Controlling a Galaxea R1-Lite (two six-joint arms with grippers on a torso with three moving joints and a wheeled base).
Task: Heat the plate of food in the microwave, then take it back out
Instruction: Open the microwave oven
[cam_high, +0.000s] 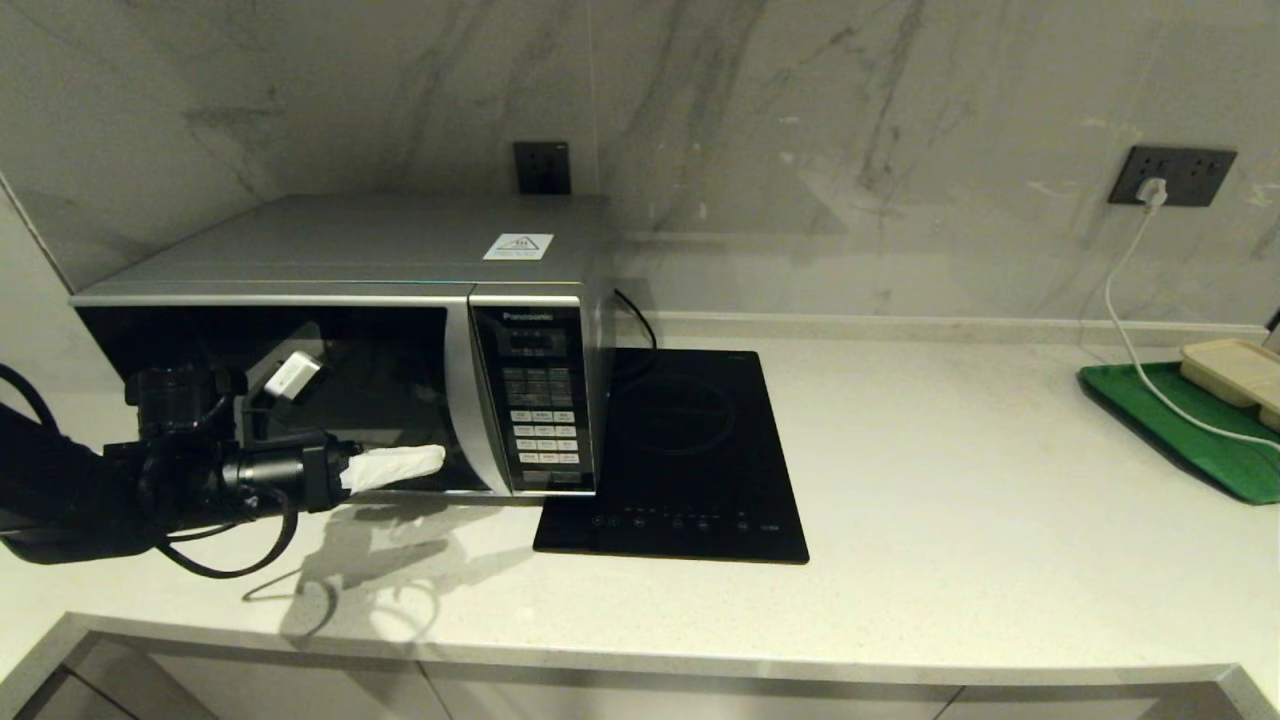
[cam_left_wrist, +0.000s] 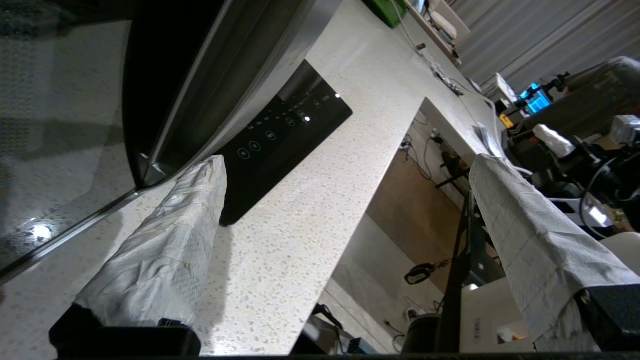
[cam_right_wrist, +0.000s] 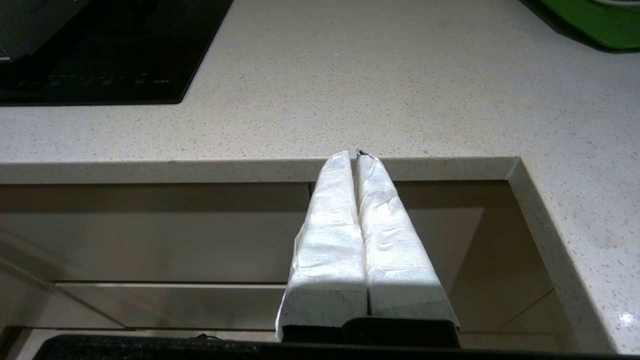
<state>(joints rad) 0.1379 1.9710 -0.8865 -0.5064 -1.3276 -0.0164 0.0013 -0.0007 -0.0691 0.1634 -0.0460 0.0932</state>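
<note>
The silver-grey Panasonic microwave (cam_high: 350, 250) stands at the back left of the counter with its dark glass door (cam_high: 380, 390) closed. The plate of food is out of view in every frame. My left gripper (cam_high: 400, 467) hovers over the counter just in front of the door's bottom edge, pointing right toward the keypad panel (cam_high: 540, 400). In the left wrist view this left gripper (cam_left_wrist: 347, 165) is open and holds nothing, one cloth-wrapped finger (cam_left_wrist: 170, 240) beside the microwave's lower edge (cam_left_wrist: 150, 170). My right gripper (cam_right_wrist: 352, 154) is shut and empty, parked just past the counter's front edge.
A flat black induction cooktop (cam_high: 690, 450) lies right of the microwave. At the far right a green tray (cam_high: 1190, 430) carries a beige container (cam_high: 1235, 370). A white cable (cam_high: 1130, 330) runs from a wall socket across the tray. Cabinet fronts sit under the counter edge (cam_right_wrist: 200, 170).
</note>
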